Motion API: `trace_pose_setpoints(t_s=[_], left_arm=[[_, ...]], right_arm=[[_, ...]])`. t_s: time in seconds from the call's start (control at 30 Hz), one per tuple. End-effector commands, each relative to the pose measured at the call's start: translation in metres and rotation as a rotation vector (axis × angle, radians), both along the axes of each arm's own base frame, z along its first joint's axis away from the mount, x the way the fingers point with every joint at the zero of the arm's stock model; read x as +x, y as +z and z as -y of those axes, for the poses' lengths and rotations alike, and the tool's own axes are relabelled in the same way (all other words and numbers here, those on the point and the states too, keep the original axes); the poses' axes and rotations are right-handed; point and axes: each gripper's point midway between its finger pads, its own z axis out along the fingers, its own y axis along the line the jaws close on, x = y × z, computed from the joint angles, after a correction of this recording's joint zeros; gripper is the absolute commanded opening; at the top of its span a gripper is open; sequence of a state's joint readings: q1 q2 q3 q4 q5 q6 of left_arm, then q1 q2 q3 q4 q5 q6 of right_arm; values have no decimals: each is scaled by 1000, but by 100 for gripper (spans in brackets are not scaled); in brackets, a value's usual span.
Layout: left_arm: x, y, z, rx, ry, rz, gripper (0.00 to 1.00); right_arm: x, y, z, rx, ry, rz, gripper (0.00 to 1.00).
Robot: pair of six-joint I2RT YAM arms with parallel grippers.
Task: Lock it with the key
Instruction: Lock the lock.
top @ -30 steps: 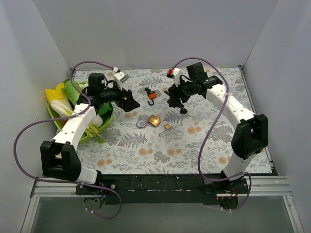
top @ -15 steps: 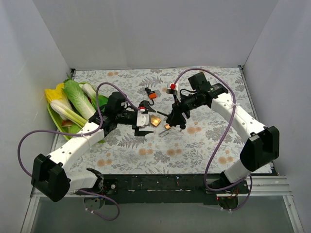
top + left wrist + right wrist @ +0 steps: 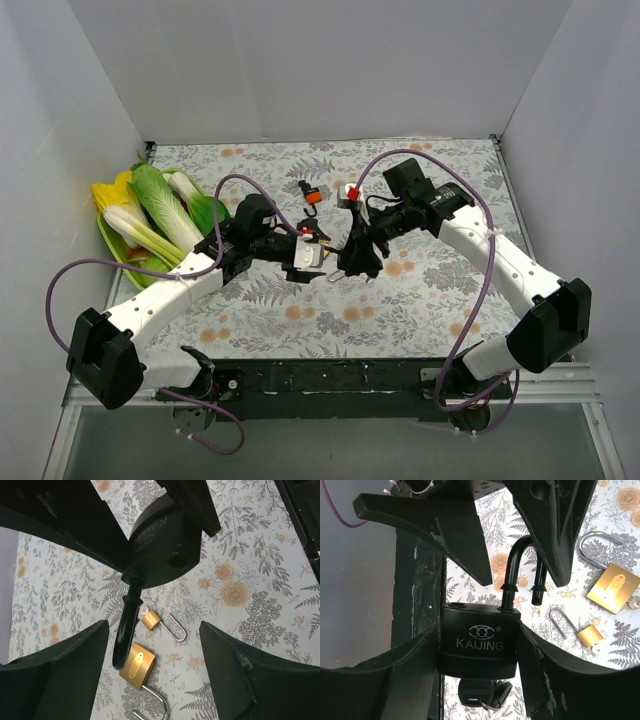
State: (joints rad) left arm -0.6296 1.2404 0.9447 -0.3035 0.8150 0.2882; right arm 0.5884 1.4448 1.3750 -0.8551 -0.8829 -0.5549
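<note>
While right jaws clamp black padlock [image 3: 479, 642], left jaws gape.

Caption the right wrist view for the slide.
Right claw grips a black KAIJING padlock, shackle open, key in its base, above two open brass padlocks on the floral tablecloth.

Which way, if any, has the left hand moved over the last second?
Yes. From above, the left hand went right and nearer, away from the vegetables, to the black padlock the right hand holds mid-table.
</note>
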Motion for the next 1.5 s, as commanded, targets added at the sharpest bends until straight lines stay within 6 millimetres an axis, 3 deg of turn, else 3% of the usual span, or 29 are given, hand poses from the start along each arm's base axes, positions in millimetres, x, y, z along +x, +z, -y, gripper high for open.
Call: trace_pose_setpoints(t_s=[0.0, 0.2, 0.47, 0.73, 0.9, 0.93, 1.03, 1.13, 1.3, 1.47], left_arm=[[-2, 6, 7, -6, -3, 18, 68], [-13, 7, 13, -7, -15, 4, 53], [-28, 2, 17, 2, -19, -36, 25], [-28, -7, 13, 23, -2, -36, 2], [-25, -8, 13, 28, 22, -50, 0], [-24, -7, 13, 26, 27, -55, 0], [-20, 1, 15, 7, 53, -54, 0], [-17, 8, 15, -11, 72, -47, 0], [-17, 19, 17, -30, 65, -38, 0], [-22, 27, 22, -52, 35, -59, 0]], right_arm=[[-15, 22, -8, 97, 59, 38, 1], [-23, 24, -12, 107, 70, 31, 1], [-26, 27, -14, 122, 76, 11, 1], [-29, 26, -13, 123, 82, 9, 1], [-27, 25, -13, 118, 71, 9, 1], [-26, 26, -14, 112, 60, 1, 26], [-18, 22, -11, 57, 14, -16, 77], [-12, 12, -2, -11, -35, -56, 84], [-7, 1, 16, -14, -80, -154, 86], [2, -16, 18, 7, -100, -224, 87]])
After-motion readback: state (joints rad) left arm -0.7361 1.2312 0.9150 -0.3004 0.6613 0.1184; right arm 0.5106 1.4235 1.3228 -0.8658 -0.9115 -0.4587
